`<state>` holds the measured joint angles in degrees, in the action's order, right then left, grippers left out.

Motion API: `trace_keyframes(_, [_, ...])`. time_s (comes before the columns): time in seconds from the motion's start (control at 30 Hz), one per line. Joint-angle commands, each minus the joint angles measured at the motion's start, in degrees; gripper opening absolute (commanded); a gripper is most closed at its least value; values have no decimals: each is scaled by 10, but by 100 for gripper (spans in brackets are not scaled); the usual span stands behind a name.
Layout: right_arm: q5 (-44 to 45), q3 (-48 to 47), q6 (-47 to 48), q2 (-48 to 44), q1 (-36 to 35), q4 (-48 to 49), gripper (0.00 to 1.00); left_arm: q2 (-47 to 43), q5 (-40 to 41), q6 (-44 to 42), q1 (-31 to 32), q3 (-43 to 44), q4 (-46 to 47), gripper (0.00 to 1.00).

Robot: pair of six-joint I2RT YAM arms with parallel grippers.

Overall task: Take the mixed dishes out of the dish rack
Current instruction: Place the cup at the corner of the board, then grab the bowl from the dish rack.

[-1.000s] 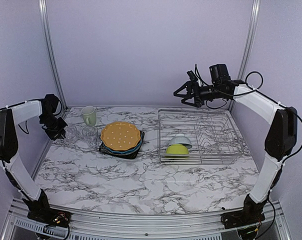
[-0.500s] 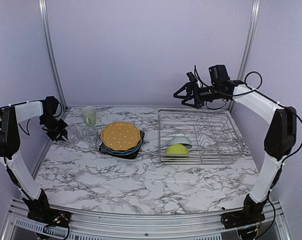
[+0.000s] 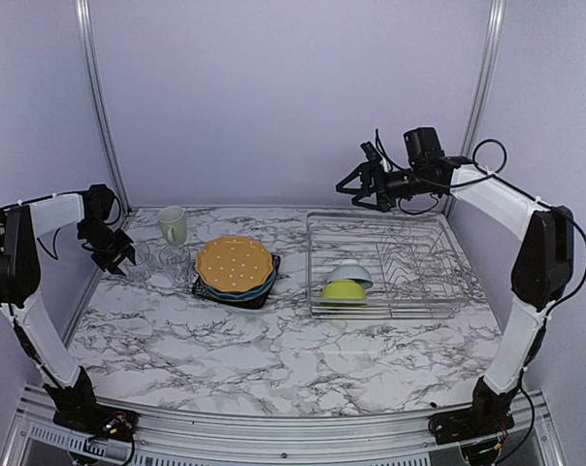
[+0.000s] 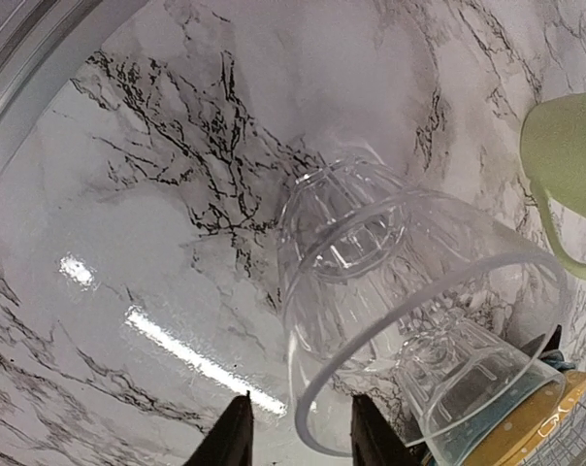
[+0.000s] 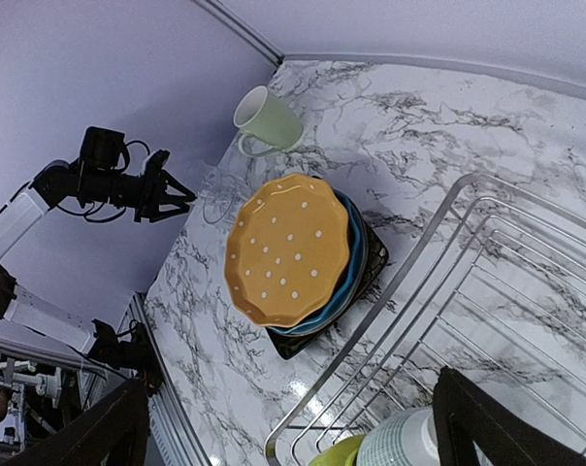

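A clear glass (image 4: 371,243) stands on the marble by the left wall. Its rim wall passes between the fingers of my left gripper (image 4: 302,432), which are parted, with a gap on each side of the rim. From above, the left gripper (image 3: 120,254) sits just left of this glass (image 3: 140,258). A second clear glass (image 3: 175,262) stands to its right. The pale green mug (image 3: 173,224) is behind them. The orange dotted plate (image 3: 234,263) tops the blue plate (image 5: 352,262) and the dark square plate (image 5: 303,346). The dish rack (image 3: 414,267) holds the lime green bowl (image 3: 343,289) and the small white bowl (image 3: 353,274). My right gripper (image 3: 355,190) hangs open and empty high over the rack's back left corner.
The left wall and its metal rail (image 3: 97,107) stand close behind the left arm. Upright tines (image 3: 424,254) fill the rack's right half. Marble table (image 3: 274,349) stretches toward the near edge.
My left gripper's jaws have parted from the glass rim and the hand has shifted slightly. The right arm has barely moved.
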<state>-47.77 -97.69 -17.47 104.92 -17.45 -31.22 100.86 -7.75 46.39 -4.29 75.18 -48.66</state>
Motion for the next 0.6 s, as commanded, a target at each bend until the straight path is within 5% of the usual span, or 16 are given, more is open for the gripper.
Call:
trace_keyframes(0.0, [25, -30, 33, -4, 2, -42, 98, -9, -3, -11, -3, 20, -18, 45])
trace_keyframes(0.13, [66, -35, 71, -10, 1, -91, 98, -22, 8, -22, -3, 30, -19, 70])
trace_keyframes(0.4, [201, -43, 161, -27, -46, -194, 98, -53, 14, -62, -3, 69, -19, 98])
trace_keyframes(0.57, [251, -16, 153, -38, -86, -224, 98, -88, 20, -78, -3, 88, -9, 99])
